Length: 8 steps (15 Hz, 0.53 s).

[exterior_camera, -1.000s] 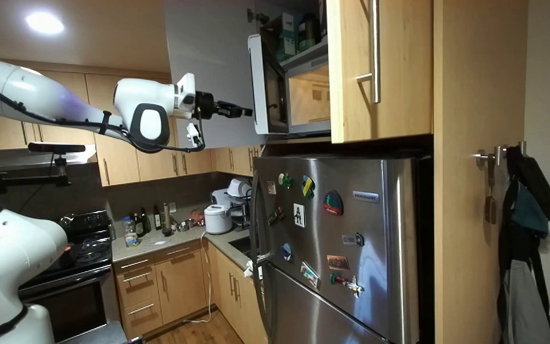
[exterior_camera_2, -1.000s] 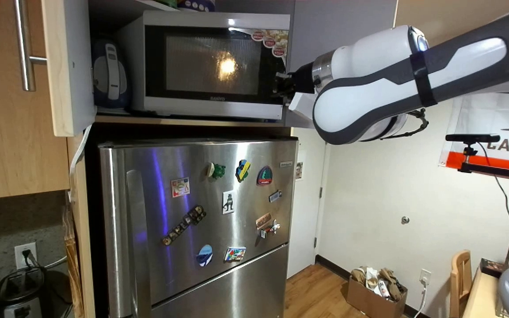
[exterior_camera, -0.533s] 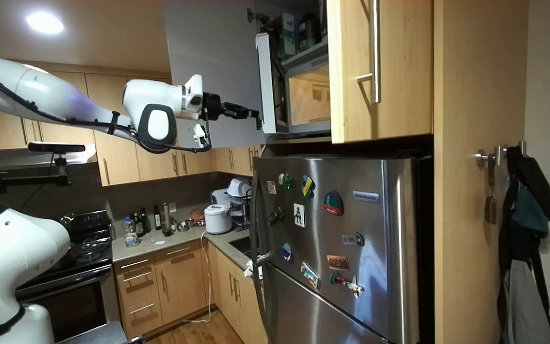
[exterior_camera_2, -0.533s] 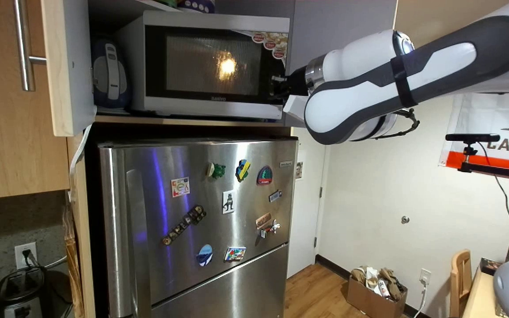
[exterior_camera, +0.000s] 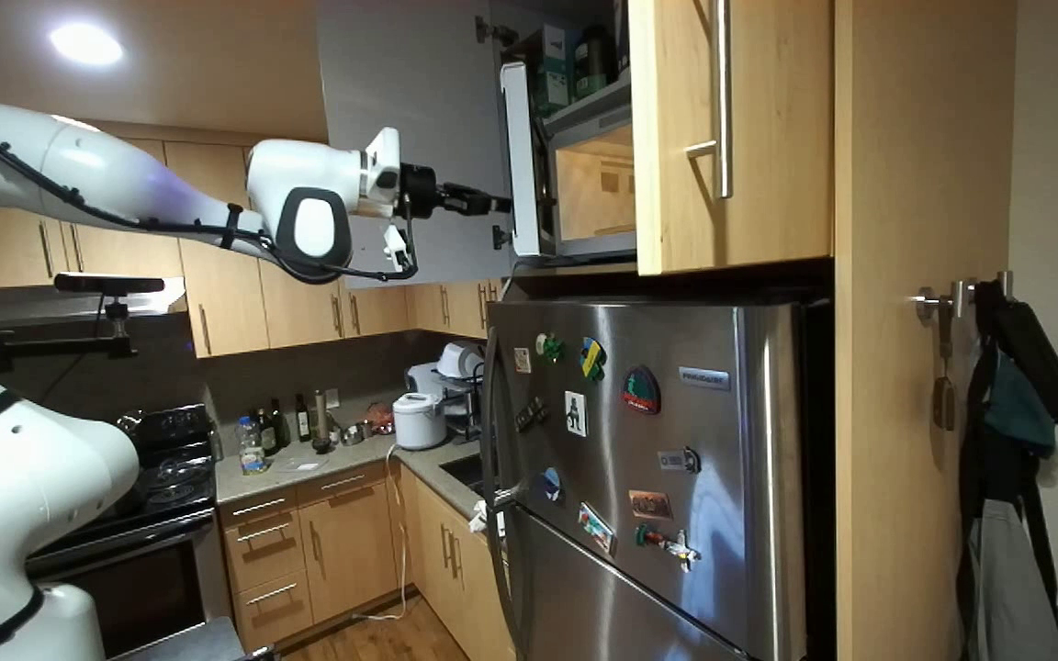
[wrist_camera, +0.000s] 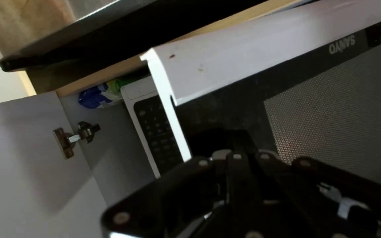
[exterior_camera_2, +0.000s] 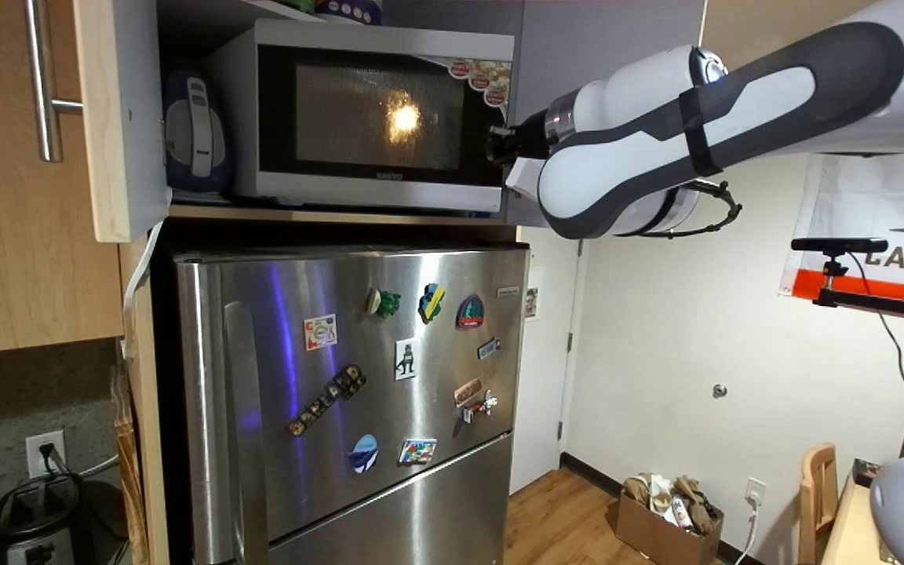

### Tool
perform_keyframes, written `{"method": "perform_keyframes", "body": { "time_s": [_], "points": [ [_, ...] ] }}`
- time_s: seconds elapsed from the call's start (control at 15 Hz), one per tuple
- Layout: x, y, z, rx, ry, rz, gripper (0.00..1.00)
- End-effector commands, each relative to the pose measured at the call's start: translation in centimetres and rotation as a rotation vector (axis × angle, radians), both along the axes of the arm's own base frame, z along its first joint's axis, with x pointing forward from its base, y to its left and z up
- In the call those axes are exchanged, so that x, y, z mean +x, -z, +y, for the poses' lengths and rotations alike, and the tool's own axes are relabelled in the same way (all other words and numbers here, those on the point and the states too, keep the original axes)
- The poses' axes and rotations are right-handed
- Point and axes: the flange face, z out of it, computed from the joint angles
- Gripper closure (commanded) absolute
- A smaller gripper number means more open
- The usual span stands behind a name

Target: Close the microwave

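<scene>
Apparently on push step | gripper (exterior_camera_2: 494, 145) fingers sat together near ajar microwave door (exterior_camera_2: 377, 118), right edge | next needed inward push

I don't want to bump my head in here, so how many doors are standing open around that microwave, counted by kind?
Cupboard doors: 2
Microwave door: 1
Total standing open: 3

Arranged, in an exterior view, with the microwave (exterior_camera_2: 380, 114) at upper centre above the refrigerator (exterior_camera_2: 413, 400), an appliance (exterior_camera_2: 197, 129) just left of the microwave, the fingers (exterior_camera_2: 504, 146) before its right edge, a box (exterior_camera_2: 656, 534) on the floor (exterior_camera_2: 550, 518), lower right.
</scene>
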Motion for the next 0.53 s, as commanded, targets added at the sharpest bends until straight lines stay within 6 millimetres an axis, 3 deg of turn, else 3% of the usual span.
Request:
{"method": "perform_keyframes", "body": {
  "time_s": [0.0, 0.2, 0.33, 0.4, 0.47],
  "points": [
    [1.4, -1.3, -0.1, 0.037, 0.002, 0.008, 0.97],
    [2.3, -2.2, 0.5, 0.063, -0.024, 0.023, 0.97],
    [2.3, -2.3, 2.1, 0.069, -0.073, 0.033, 0.97],
    [1.8, -1.7, 0.9, 0.033, -0.036, 0.028, 0.98],
    [2.0, -1.8, 1.5, 0.037, -0.052, 0.03, 0.97]
  ]
}}
